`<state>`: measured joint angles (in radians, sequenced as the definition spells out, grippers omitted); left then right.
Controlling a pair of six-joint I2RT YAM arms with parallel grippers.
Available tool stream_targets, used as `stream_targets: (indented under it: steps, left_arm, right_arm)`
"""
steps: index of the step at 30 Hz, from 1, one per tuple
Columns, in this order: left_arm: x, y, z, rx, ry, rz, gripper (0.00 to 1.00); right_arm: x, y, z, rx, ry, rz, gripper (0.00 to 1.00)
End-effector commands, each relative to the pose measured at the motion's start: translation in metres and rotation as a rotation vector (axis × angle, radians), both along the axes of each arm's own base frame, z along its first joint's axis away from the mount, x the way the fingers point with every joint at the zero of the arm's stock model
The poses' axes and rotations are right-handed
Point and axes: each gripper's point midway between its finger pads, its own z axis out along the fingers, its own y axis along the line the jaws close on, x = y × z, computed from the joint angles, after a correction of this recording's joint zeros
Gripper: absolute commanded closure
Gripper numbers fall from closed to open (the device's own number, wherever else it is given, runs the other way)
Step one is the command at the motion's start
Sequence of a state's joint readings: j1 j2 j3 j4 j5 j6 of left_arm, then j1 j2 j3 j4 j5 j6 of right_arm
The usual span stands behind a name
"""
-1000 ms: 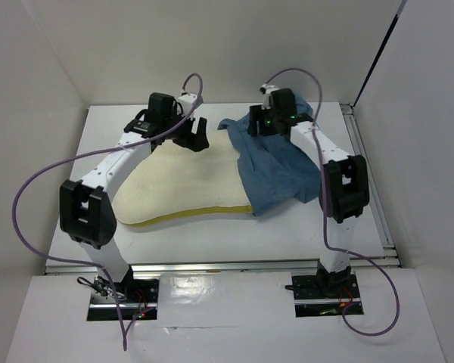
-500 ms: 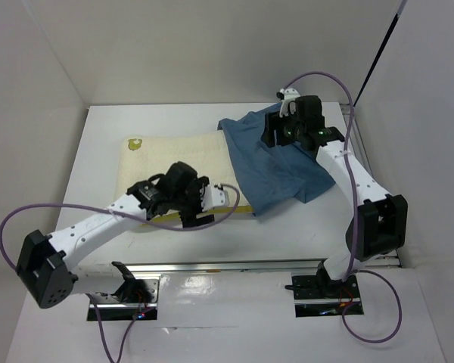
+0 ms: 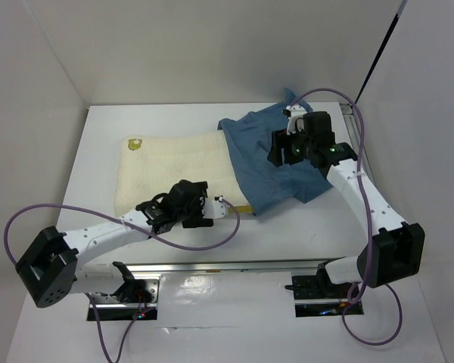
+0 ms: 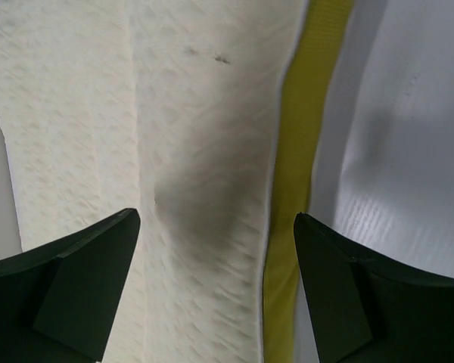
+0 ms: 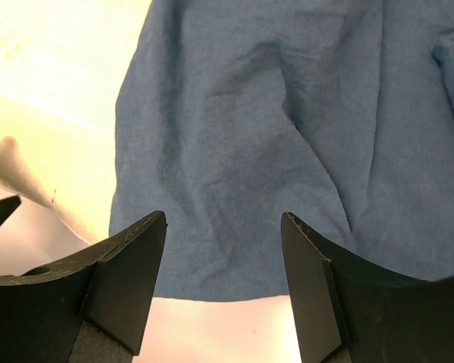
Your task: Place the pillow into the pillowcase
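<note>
The pillow (image 3: 170, 162) lies partly under the pillowcase (image 3: 261, 166); our left hand (image 4: 216, 219) stands wide over its yellow seam (image 4: 295, 151), our right hand (image 5: 223, 219) wide over blue cloth.

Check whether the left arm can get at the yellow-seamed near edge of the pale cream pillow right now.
Probably yes. The left gripper hangs open right over the yellow edge seam of the plump cream pillow, and nothing lies between them.
</note>
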<state>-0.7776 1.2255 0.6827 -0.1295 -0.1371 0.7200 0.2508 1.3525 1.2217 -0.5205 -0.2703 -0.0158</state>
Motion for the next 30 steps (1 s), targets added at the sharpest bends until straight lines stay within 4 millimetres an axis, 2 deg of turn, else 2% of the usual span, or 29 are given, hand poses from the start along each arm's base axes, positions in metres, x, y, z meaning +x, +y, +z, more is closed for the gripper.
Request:
stream_targets:
  steps: [1, 2, 3, 4, 5, 6, 9, 10, 11, 13, 14, 16, 22, 23, 25, 26, 27, 29, 30]
  left_arm:
    - [0.024, -0.014, 0.013, -0.043, -0.109, 0.016, 0.02]
    - [0.023, -0.018, 0.003, -0.036, -0.084, 0.000, 0.02]
    - [0.026, -0.021, 0.003, -0.045, -0.081, 0.007, 0.05]
    - [0.026, -0.028, 0.003, -0.056, -0.068, -0.014, 0.06]
    - [0.026, -0.032, 0.001, -0.069, -0.053, -0.018, 0.08]
    - [0.023, -0.033, -0.008, -0.055, -0.012, -0.026, 0.12]
    - [0.018, -0.044, -0.009, -0.084, 0.025, -0.063, 0.23]
    - [0.017, -0.045, -0.015, -0.072, 0.049, -0.070, 0.45]
    - [0.017, -0.045, -0.015, -0.064, 0.057, -0.069, 0.60]
    - [0.014, -0.046, -0.027, -0.051, 0.115, -0.054, 0.88]
    - [0.016, -0.049, -0.025, -0.063, 0.124, -0.039, 1.00]
    - [0.017, -0.052, -0.022, -0.090, 0.156, -0.029, 1.00]
    - [0.041, -0.062, 0.012, -0.244, 0.306, 0.061, 1.00]
    - [0.055, -0.065, 0.032, -0.290, 0.295, 0.077, 1.00]
    - [0.057, -0.070, 0.039, -0.333, 0.375, 0.097, 1.00]
    - [0.070, -0.073, 0.061, -0.378, 0.357, 0.104, 1.00]
    - [0.068, -0.075, 0.059, -0.384, 0.412, 0.105, 1.00]
    - [0.078, -0.075, 0.073, -0.434, 0.450, 0.138, 1.00]
    - [0.085, -0.081, 0.094, -0.478, 0.446, 0.117, 1.00]
  right_arm:
    - [-0.013, -0.002, 0.001, 0.008, 0.017, -0.003, 0.30]
    - [-0.014, 0.000, 0.001, 0.021, 0.023, -0.002, 0.30]
    - [-0.016, -0.001, 0.003, 0.021, 0.023, -0.002, 0.30]
    - [-0.022, 0.000, -0.004, 0.023, 0.051, 0.010, 0.30]
    - [-0.026, 0.001, 0.000, 0.032, 0.049, 0.020, 0.30]
    - [-0.031, 0.004, -0.006, 0.035, 0.068, 0.047, 0.30]
    - [-0.045, 0.005, -0.005, 0.035, 0.083, 0.085, 0.30]
    - [-0.052, 0.009, -0.006, 0.032, 0.083, 0.113, 0.30]
    - [-0.057, 0.009, -0.003, 0.025, 0.080, 0.116, 0.30]
    - [-0.065, 0.006, -0.013, -0.006, 0.092, 0.121, 0.30]
    - [-0.071, 0.002, -0.020, -0.024, 0.106, 0.118, 0.30]
    - [-0.077, -0.002, -0.025, -0.042, 0.111, 0.115, 0.30]
    - [-0.089, -0.004, -0.026, -0.050, 0.088, 0.136, 0.30]
    - [-0.088, -0.006, -0.026, -0.058, 0.087, 0.127, 0.30]
    - [-0.086, -0.008, -0.029, -0.065, 0.085, 0.106, 0.30]
    - [-0.083, -0.007, -0.027, -0.062, 0.073, 0.106, 0.30]
    - [-0.081, -0.009, -0.023, -0.065, 0.051, 0.095, 0.29]
    - [-0.077, -0.010, -0.021, -0.063, 0.040, 0.081, 0.29]
    - [-0.073, -0.011, -0.019, -0.068, 0.020, 0.069, 0.29]
